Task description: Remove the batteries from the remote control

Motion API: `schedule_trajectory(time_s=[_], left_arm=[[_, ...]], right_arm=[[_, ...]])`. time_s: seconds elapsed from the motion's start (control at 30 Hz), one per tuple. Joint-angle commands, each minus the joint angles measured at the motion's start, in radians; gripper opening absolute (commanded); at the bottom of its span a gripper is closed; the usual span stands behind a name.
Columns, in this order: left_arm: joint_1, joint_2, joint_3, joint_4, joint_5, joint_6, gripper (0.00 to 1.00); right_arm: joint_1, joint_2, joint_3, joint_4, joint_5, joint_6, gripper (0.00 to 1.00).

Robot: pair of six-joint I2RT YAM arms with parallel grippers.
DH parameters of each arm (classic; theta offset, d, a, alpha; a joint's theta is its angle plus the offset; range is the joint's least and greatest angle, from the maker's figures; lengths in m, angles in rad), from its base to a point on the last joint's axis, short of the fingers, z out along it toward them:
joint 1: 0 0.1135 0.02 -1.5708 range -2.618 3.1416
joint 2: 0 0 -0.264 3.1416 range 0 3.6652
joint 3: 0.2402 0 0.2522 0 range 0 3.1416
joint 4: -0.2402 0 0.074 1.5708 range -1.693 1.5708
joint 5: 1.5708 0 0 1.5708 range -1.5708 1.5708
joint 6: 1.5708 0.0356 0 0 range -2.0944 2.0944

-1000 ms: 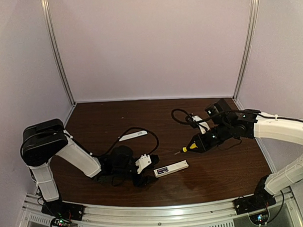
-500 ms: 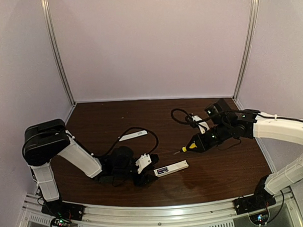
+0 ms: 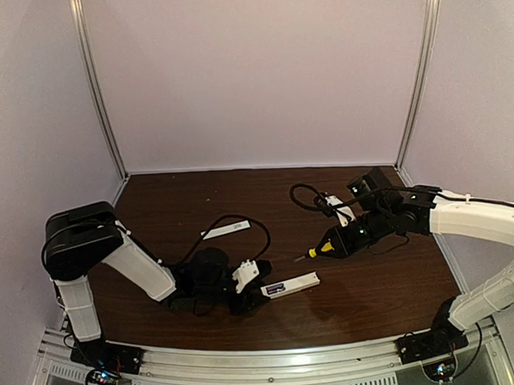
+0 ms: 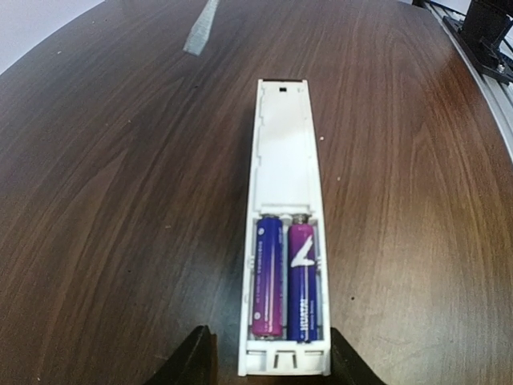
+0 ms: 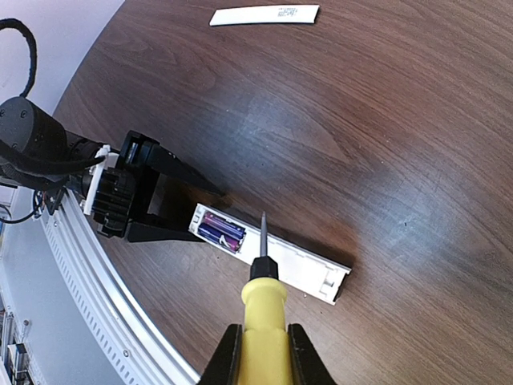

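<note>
The white remote control [image 4: 284,160] lies back-up on the brown table with its compartment uncovered. Two purple-blue batteries [image 4: 285,279] sit side by side in it. My left gripper [image 4: 268,361] is open, one finger on each side of the remote's battery end. Its right finger is close against the casing and a gap shows on the left. From above, the remote [image 3: 291,285] lies right of the left gripper [image 3: 257,287]. My right gripper [image 5: 260,353] is shut on the yellow-handled screwdriver [image 5: 264,309]. The blade tip hangs over the remote [image 5: 296,265], just beside the batteries [image 5: 220,228].
The thin white cover strip [image 3: 226,231] lies apart, further back on the left, also visible as a strip [image 5: 264,15] in the right wrist view. A black cable [image 3: 241,220] loops by it. The aluminium rail [image 3: 271,368] runs along the near table edge.
The left gripper's jaws have narrowed round the remote's battery end, and the left arm has edged slightly right. The right arm and screwdriver have hardly moved.
</note>
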Motion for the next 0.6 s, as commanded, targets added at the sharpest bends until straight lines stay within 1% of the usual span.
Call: schedule_trajectory(time_s=[0.0, 0.2, 0.43, 0.57], left_arm=[[-0.004, 0.029, 0.017, 0.011, -0.012, -0.008, 0.45], [-0.016, 0.029, 0.018, 0.015, -0.03, -0.009, 0.27], [-0.018, 0.029, 0.024, 0.033, -0.048, -0.008, 0.12], [-0.021, 0.031, 0.042, 0.009, -0.1, -0.008, 0.04]], right_arm=[[-0.003, -0.005, 0.007, 0.008, 0.019, 0.015, 0.0], [-0.003, -0.013, -0.001, -0.003, 0.021, 0.021, 0.0], [0.001, -0.03, -0.005, -0.019, 0.008, 0.045, 0.0], [0.007, -0.025, -0.007, -0.026, 0.005, 0.063, 0.0]])
